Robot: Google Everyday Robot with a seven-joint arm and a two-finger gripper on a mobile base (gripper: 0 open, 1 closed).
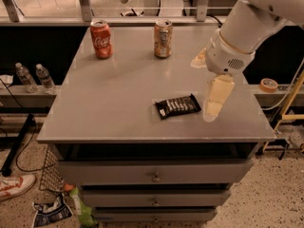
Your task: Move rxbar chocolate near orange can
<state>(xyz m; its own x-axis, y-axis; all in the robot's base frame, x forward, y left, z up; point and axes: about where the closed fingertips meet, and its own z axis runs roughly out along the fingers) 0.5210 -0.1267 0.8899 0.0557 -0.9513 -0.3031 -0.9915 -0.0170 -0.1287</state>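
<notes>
The rxbar chocolate [178, 106] lies flat on the grey table top [109, 103], right of centre and near the front edge, in a dark wrapper with pale lettering. The orange can [163, 38] stands upright at the back of the table, some way behind the bar. My gripper [212, 109] hangs from the white arm and points down, just to the right of the bar's right end, close above the table. It holds nothing that I can see.
A red cola can [101, 39] stands at the back left of the table. Drawers [154, 177] sit below the top. Two water bottles [35, 77] stand on a shelf at left. A tape roll [269, 85] lies at right.
</notes>
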